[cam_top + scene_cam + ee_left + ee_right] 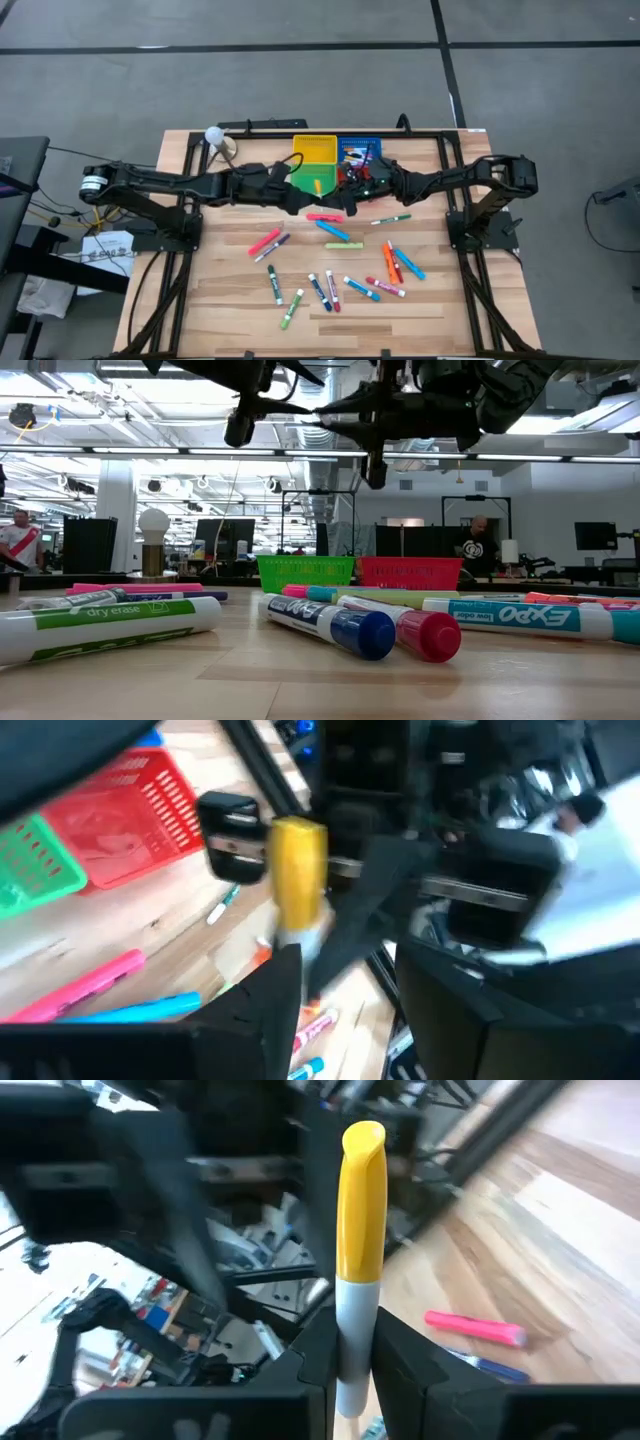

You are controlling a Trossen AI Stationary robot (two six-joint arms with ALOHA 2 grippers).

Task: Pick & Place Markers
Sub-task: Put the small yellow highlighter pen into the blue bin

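Now | right gripper [350, 1370] | yellow-capped marker [360, 1220] upright, cap up

Two matte black jointed arms, left arm [170, 182], right arm [470, 175]; black frame bases; dark cables along links; silver motor cap at left shoulder

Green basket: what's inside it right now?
High view shows one yellow marker held over the green basket, not in it. Both arms cross its near edge, so anything under them is hidden.

Blurred arm [150, 1200] behind yellow marker [361, 1190]
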